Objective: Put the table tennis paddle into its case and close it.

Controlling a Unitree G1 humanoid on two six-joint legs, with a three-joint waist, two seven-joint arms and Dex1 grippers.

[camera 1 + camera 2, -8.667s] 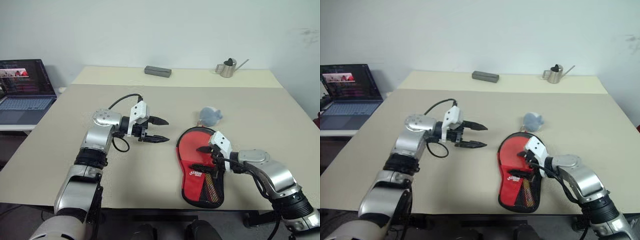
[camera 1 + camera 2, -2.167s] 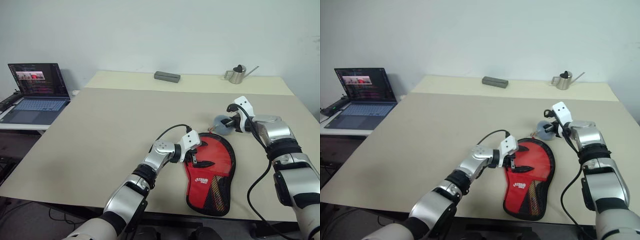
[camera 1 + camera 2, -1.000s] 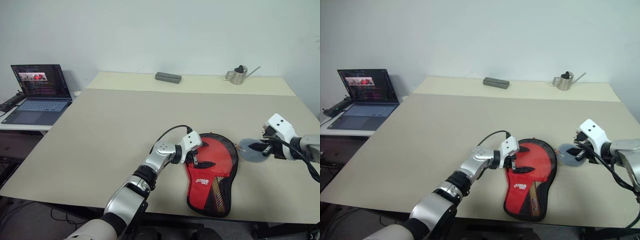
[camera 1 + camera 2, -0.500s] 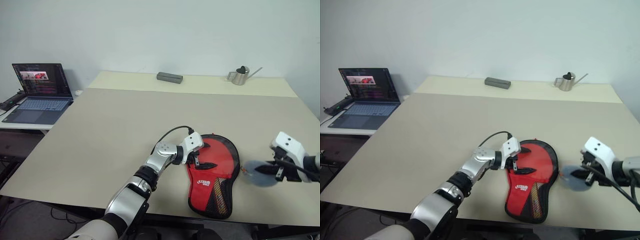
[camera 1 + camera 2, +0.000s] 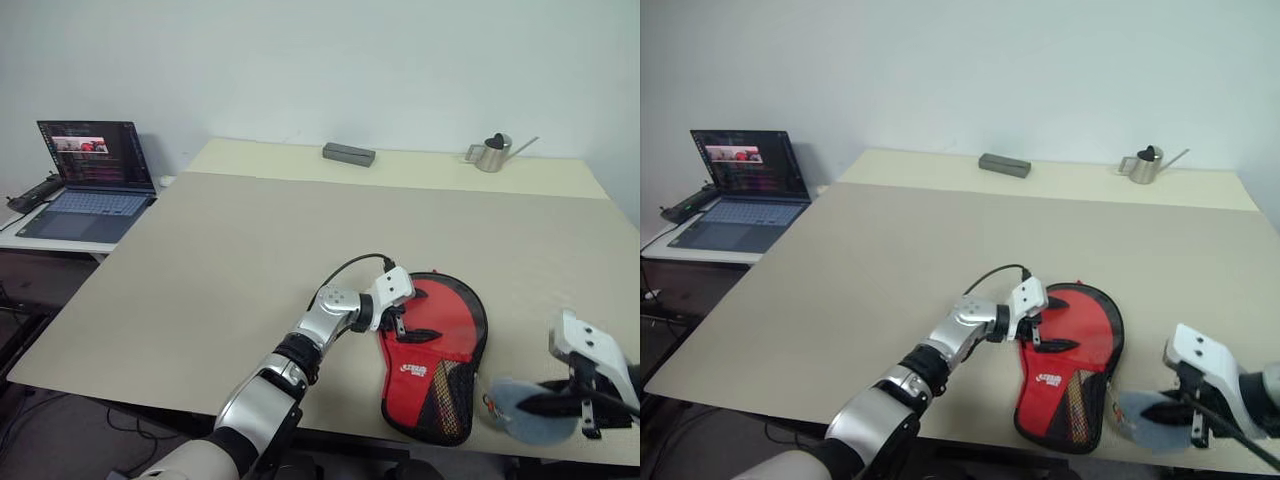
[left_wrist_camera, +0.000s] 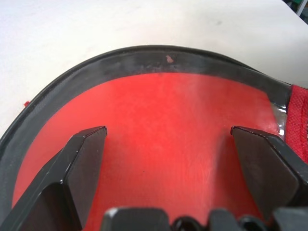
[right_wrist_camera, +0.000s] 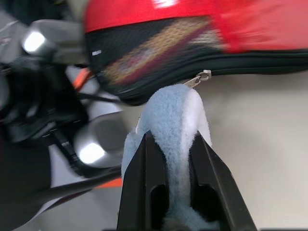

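At the near edge of the beige table (image 5: 200, 260), the right gripper (image 5: 545, 405) is clamped on a pale blue fuzzy object (image 5: 525, 412), just beside the handle end of the case (image 5: 435, 350). The case lies flat, red front up, mesh panel toward the edge. The left gripper (image 5: 408, 322) rests on its round part, fingers spread wide. Whether the paddle is inside cannot be told. Farther back, a second paler table (image 5: 270, 155) carries a grey bar (image 5: 348, 153) and a small metal watering can (image 5: 495, 153) before a white wall (image 5: 300, 60). A laptop (image 5: 90, 170) sits open on a side desk.

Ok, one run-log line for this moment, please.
left gripper: open, over case | right gripper: shut on blue fuzzy thing by the zip pull | paddle: unseen
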